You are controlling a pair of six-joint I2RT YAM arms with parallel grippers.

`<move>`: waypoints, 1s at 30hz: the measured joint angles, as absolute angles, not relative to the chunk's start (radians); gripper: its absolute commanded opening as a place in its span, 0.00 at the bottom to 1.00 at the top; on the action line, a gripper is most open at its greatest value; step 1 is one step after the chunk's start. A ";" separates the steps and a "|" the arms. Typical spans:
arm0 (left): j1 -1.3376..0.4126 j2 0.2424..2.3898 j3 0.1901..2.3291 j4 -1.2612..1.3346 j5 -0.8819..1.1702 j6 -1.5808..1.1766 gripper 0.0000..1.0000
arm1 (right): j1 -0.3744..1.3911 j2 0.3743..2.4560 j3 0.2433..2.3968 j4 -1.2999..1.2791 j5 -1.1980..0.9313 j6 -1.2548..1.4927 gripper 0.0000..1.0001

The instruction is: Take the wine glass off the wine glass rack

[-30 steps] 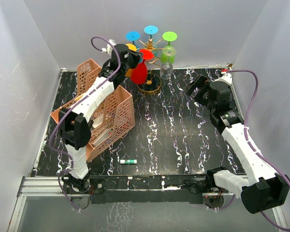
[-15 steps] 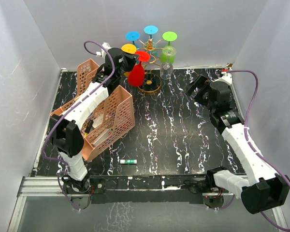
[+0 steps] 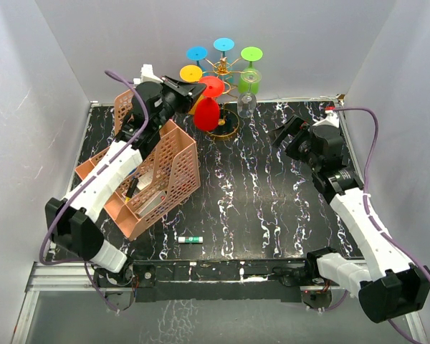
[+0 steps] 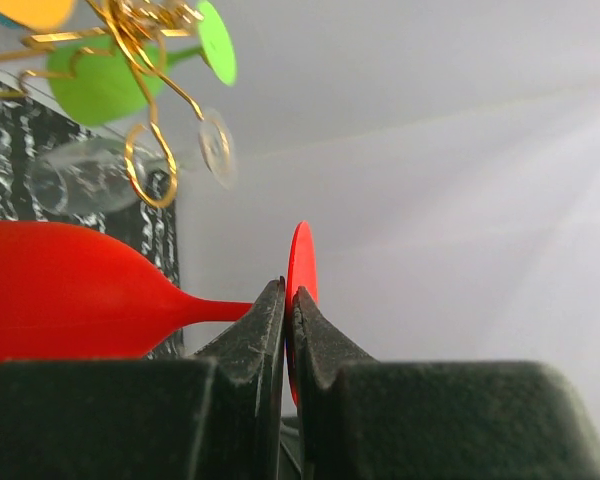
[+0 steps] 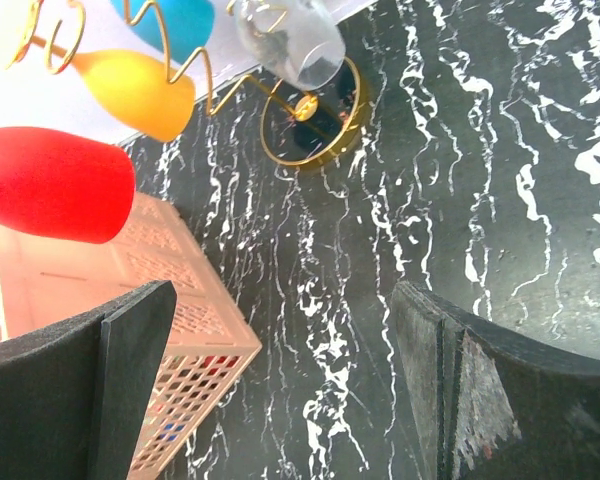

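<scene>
One glass in hand: the left end effector (image 4: pixel 288 292) is clamped together on the flat foot of the red wine glass (image 4: pixel 70 290).
Glass position: upside down in the air, just beside the wine glass rack (image 3: pixel 222 129), on the rack's left.
Progress: in the left wrist view the stem appears clear of the gold loops, so the lift-off looks nearly done. Carrying it clear and setting it down would be left.
Rack load: other glasses (image 3: pixel 251 54) hang from the arms.
Right end effector (image 5: pixel 285 300): fingers wide apart, holding nothing, well apart from the rack.
Surface (image 3: pixel 272 193): black with white veining. It carries a pink mesh file organizer (image 3: pixel 168 168) and a small tube (image 3: pixel 190 239) near the front.
Room: plain pale walls (image 3: pixel 308 43) on three sides.
</scene>
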State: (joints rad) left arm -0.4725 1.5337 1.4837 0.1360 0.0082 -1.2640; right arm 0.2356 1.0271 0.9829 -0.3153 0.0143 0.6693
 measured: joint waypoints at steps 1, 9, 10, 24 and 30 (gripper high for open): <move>-0.472 1.513 1.465 0.150 0.035 -1.264 0.00 | 0.236 1.017 0.974 -0.312 -0.001 0.677 0.98; -0.472 1.388 1.294 0.338 0.263 -1.294 0.00 | 0.236 0.963 0.921 -0.260 -0.163 0.737 0.98; -0.472 1.378 1.264 0.382 0.295 -1.313 0.00 | 0.236 0.958 0.915 -0.249 -0.192 0.749 0.98; -0.472 1.328 1.073 0.828 0.533 -1.595 0.00 | 0.236 0.922 0.767 -0.094 -0.497 1.001 0.98; -0.472 1.300 1.037 0.900 0.535 -1.672 0.00 | 0.236 0.870 0.739 -0.065 -0.513 1.066 0.98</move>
State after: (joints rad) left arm -0.4725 1.2999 1.0370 0.8997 0.5350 -1.6718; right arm 0.2356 0.8696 0.7387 -0.0647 -0.5125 1.0657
